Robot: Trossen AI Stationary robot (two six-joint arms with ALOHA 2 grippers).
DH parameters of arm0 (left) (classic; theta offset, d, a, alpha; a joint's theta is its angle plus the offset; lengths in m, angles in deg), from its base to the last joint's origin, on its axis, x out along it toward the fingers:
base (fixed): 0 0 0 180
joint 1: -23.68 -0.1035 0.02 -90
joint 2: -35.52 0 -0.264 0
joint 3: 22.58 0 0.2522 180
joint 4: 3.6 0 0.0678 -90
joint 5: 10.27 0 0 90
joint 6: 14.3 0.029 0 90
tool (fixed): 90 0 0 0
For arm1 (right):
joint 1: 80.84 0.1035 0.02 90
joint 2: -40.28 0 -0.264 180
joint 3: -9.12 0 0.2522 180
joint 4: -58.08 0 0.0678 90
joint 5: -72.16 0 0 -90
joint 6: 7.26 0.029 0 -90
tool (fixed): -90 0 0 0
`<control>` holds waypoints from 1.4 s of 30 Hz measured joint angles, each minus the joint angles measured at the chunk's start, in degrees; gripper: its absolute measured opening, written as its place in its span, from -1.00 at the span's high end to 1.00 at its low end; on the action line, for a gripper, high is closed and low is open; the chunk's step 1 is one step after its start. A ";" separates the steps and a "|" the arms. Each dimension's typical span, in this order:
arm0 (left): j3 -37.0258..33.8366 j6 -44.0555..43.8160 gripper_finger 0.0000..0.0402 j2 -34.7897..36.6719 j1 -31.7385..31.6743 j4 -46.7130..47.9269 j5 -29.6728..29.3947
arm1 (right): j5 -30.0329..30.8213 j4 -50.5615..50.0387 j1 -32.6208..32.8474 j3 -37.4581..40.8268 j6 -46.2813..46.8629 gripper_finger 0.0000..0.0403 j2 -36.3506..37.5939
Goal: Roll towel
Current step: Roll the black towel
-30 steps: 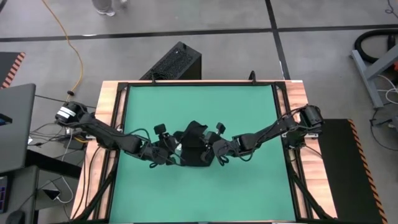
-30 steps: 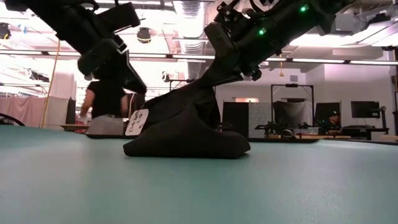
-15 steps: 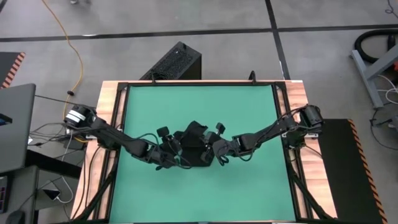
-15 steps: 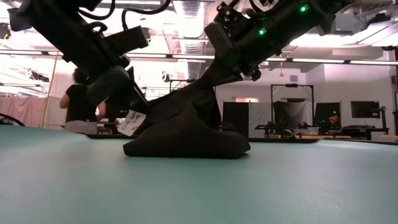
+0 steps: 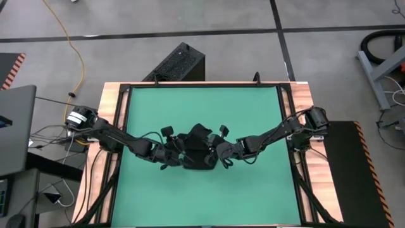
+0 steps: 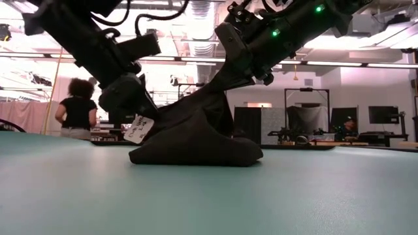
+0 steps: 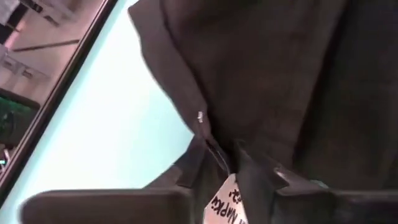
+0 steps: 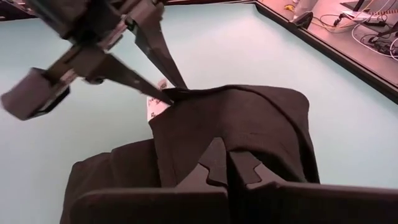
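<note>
The black towel lies bunched in the middle of the green table, its lower bulk resting on the table and its upper part drawn up. Its white tag hangs at the raised corner. My left gripper is shut on the towel at its left side, and it also shows in the low view. My right gripper is shut on the towel at its right side and stands higher in the low view. My left gripper pinches the towel's corner edge between its two fingers, right beside the white tag. The fingers come slanting down from the table's left. The corner is held above the table, and the cloth runs up from it toward the other gripper. My right gripper pinches a raised fold at the towel's top between its two fingers. It comes slanting down from the table's right. The fold is lifted like a peak, and the cloth below it hangs down onto the bunched part on the table.
Bare green table lies all round the towel, inside a wooden frame. A black ribbed box stands on the floor beyond the far edge. A person walks in the room behind the table.
My left gripper has come down a little, still shut on the tag corner. The towel's base has stayed where it was. My right gripper has kept still.
</note>
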 joint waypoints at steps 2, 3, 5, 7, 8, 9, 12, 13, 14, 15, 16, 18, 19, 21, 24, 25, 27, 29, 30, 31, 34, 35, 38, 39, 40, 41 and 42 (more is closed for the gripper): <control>0.00 1.07 0.88 0.00 -0.99 -0.02 1.45 | 0.00 0.01 0.00 0.00 0.00 0.97 0.00; 0.00 1.69 0.94 0.00 -1.38 0.00 2.08 | 0.00 0.00 0.00 0.00 0.00 0.97 0.00; 0.00 2.41 0.97 0.00 -1.65 0.02 2.49 | 0.00 -0.01 0.01 0.00 0.00 0.97 0.00; 0.32 3.46 0.98 0.63 -1.67 1.61 2.35 | 0.01 0.00 0.05 0.00 0.03 0.97 0.00; 0.88 3.66 0.99 1.07 -1.65 3.19 1.91 | 0.03 0.00 0.05 0.00 0.19 0.97 0.00; 1.68 3.69 0.99 1.67 -1.49 4.89 1.41 | 0.05 0.01 0.05 0.00 0.45 0.97 0.00; 3.62 4.00 1.00 3.68 -1.28 9.80 -1.33 | 0.09 0.23 0.02 0.00 0.87 0.98 0.00; 3.99 4.59 1.00 4.33 -1.27 10.85 -1.89 | 0.19 0.22 0.03 0.00 0.87 0.98 0.00; 4.29 5.36 1.00 5.11 -1.27 11.76 -2.31 | 0.32 0.29 0.05 0.00 0.90 0.98 0.00; 4.55 6.33 1.00 6.04 -1.27 12.94 -2.96 | 0.57 0.30 0.05 0.00 0.90 0.98 0.00; 4.90 7.02 1.00 7.21 -1.27 14.40 -3.85 | 1.08 0.26 0.02 0.00 0.86 0.98 0.00; 6.09 8.53 1.00 9.85 -1.27 17.52 -6.07 | 3.10 -0.04 -0.02 0.00 0.15 0.98 0.45; 6.81 9.36 1.00 11.29 -1.27 19.34 -7.68 | 4.61 -0.12 -0.05 0.00 -0.35 0.98 0.77; 8.29 10.81 1.00 14.70 -1.27 22.95 -11.18 | 7.89 -0.02 -0.28 0.00 -2.01 0.98 2.09; 10.67 14.16 1.00 20.00 -1.27 26.35 -16.19 | 12.43 0.00 -1.20 -0.11 -5.71 0.98 5.11; 11.52 15.65 1.00 21.79 -1.27 27.18 -17.99 | 14.27 -0.07 -1.51 -0.34 -7.46 0.98 6.27; 13.24 19.41 1.00 25.09 -1.27 27.72 -21.12 | 17.55 -0.09 -2.12 -1.27 -12.03 0.99 8.84; 15.02 23.76 1.00 28.00 -1.43 27.77 -23.41 | 20.75 0.05 -2.86 -3.11 -18.41 0.99 11.49; 16.20 25.93 1.00 29.22 -1.65 27.80 -24.24 | 21.81 0.08 -3.21 -4.19 -21.75 0.99 12.67; 17.37 28.00 1.00 30.21 -1.79 27.70 -24.82 | 22.62 0.05 -3.61 -5.49 -25.03 0.99 13.78; 21.42 34.60 1.00 32.15 -2.06 27.79 -26.36 | 23.02 0.07 -4.44 -9.50 -34.02 0.99 16.61; 22.98 37.00 1.00 32.52 -2.08 27.68 -27.50 | 23.04 0.02 -4.60 -11.06 -37.10 0.99 17.34; 27.86 44.89 1.00 32.74 -2.08 27.58 -30.89 | 23.08 -0.22 -4.85 -15.37 -45.82 0.99 19.05; 29.48 46.98 1.00 32.70 -2.08 27.58 -31.50 | 23.08 -0.02 -4.83 -16.97 -47.82 0.99 19.44; 30.96 48.61 1.00 32.61 -2.08 27.70 -32.13 | 23.26 0.00 -4.65 -18.27 -49.33 0.99 19.81; 32.40 50.16 1.00 32.45 -2.06 27.76 -32.45 | 23.74 -0.06 -4.32 -19.59 -50.74 0.99 20.19; 33.80 51.36 1.00 32.31 -2.06 27.65 -32.62 | 24.43 0.01 -3.99 -20.89 -52.09 0.99 20.37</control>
